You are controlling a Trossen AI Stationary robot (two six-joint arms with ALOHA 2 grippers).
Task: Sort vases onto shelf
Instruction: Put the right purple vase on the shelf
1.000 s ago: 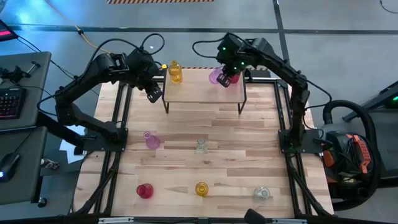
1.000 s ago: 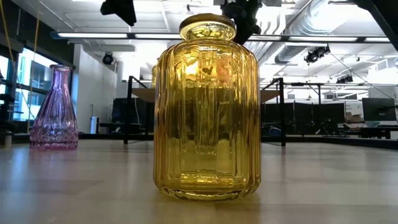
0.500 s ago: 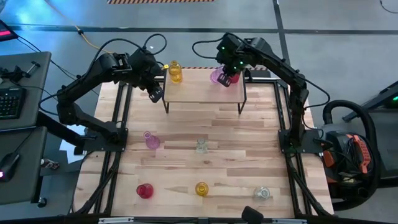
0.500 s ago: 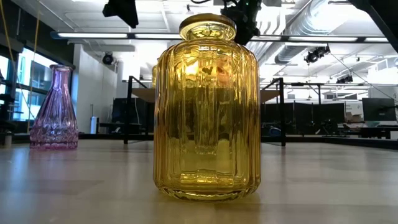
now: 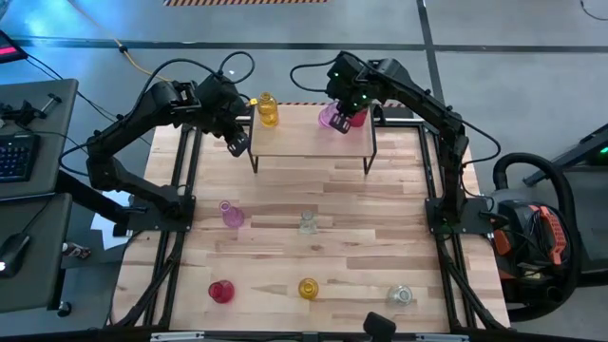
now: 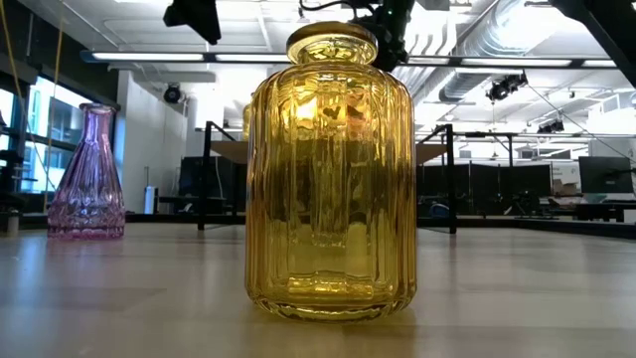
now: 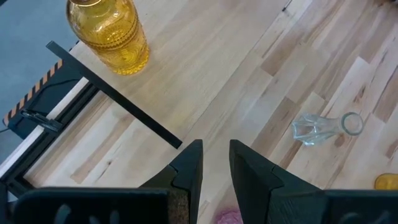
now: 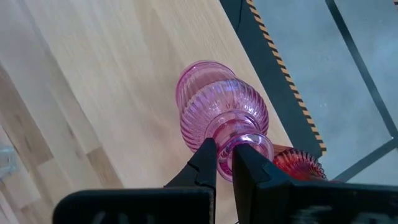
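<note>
- On the shelf [image 5: 309, 142], a yellow vase [image 5: 268, 110] already stood at the left back corner, apart from both claws.
- Toward the shelf's right back corner, the right claw [image 8: 224, 163] was clamped on the neck of a pink vase [image 5: 332, 117]; a red vase [image 8: 297, 165] stood just beside it, by the wrist view.
- So three vases were at the shelf, one of them not yet released.
- Five remained on the desk [image 5: 380, 218]: a second pink vase [image 5: 231, 214], a clear vase [image 5: 306, 222] standing upright, another red vase [image 5: 220, 291], a second yellow vase [image 5: 308, 288] and another clear vase [image 5: 401, 295]. By that count, the job looked under halfway.
- The left claw [image 7: 214, 163] hung off the shelf's left front corner, fingers nearly together and empty.
- Against a second earlier, the left claw had barely shifted; the right claw and pink vase had edged slightly leftward along the shelf's back edge.
</note>
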